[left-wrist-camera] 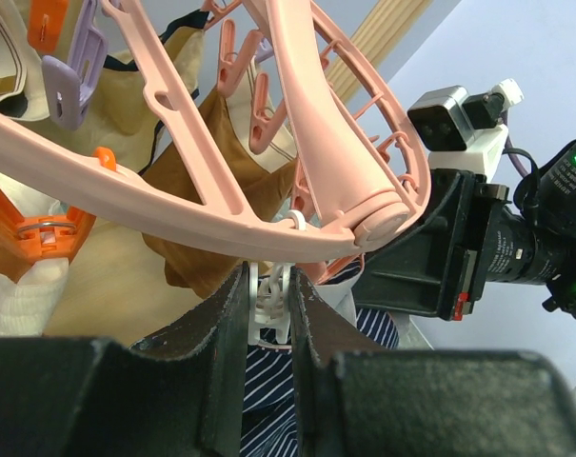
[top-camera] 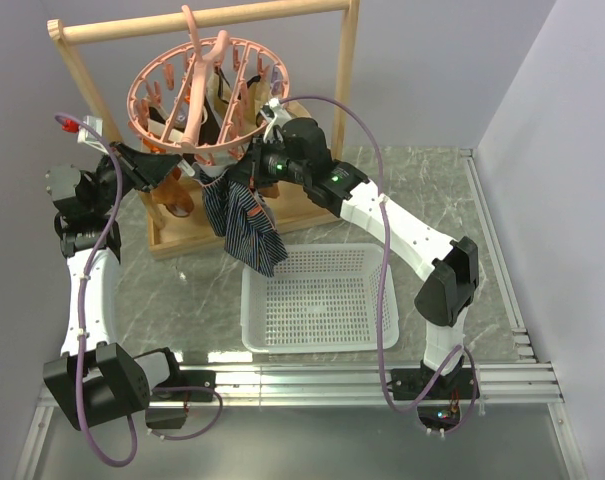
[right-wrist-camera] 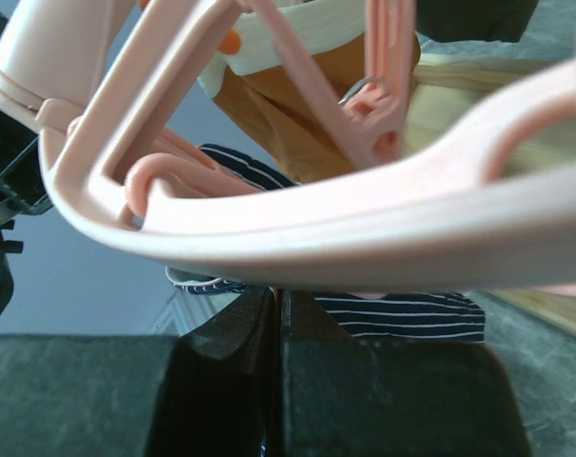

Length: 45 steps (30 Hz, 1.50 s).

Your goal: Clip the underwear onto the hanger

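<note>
Top external view is showing the pink hanger (top-camera: pixel 135 108) hanging by its hook from the wooden rack (top-camera: pixel 202 22) at about 11 o'clock on the table (top-camera: pixel 432 190). Both arms are reaching up under its near rim, at roughly 6 o'clock on the ring. The underwear (top-camera: pixel 247 225) is dangling in the air just below that rim, its lower end hanging over the 10 o'clock corner of the white basket (top-camera: pixel 322 300). Nothing is resting under it, so something at its top edge must be carrying it. The right end effector (right-wrist-camera: pixel 279 300) is pressing its fingers tightly together with only a thin sliver of cloth showing between them. Striped fabric is spreading out toward 3 o'clock just beyond the tips, so it is most likely pinching the waistband to lift it up to the ring. The left end effector (left-wrist-camera: pixel 268 281) is squeezing a small pale clip (left-wrist-camera: pixel 273 307) hanging straight under the rim, at 12 o'clock from its fingers. Probably it is doing so to spring the clip's mouth apart for the cloth, and stripes are already showing directly below. Whether the fabric is sitting inside the clip's mouth is not discernible. Brown garments (top-camera: pixel 172 195) are already hanging from clips toward 9 o'clock, which is probably why this free clip is being used.
</note>
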### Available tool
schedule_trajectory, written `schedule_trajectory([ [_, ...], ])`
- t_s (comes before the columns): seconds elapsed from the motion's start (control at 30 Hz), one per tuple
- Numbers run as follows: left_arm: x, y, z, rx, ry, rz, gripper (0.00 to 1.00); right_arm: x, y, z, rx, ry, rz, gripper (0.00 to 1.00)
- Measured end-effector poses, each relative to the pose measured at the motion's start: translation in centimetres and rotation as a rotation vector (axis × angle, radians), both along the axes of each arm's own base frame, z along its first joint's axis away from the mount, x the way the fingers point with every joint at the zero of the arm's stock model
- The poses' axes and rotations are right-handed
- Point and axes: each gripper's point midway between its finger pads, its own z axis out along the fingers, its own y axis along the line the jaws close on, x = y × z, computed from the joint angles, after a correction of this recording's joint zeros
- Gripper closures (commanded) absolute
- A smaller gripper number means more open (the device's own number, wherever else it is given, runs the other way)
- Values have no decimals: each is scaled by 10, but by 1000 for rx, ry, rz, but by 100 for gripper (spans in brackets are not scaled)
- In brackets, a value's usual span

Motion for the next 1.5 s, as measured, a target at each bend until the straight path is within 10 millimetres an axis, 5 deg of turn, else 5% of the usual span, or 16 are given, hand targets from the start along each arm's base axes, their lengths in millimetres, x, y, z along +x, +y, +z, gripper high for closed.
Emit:
schedule_trajectory([
  [1.5, 3, 3, -3, 13, -3, 25, 100, -14, 8, 22, 80, -6, 66, 100],
])
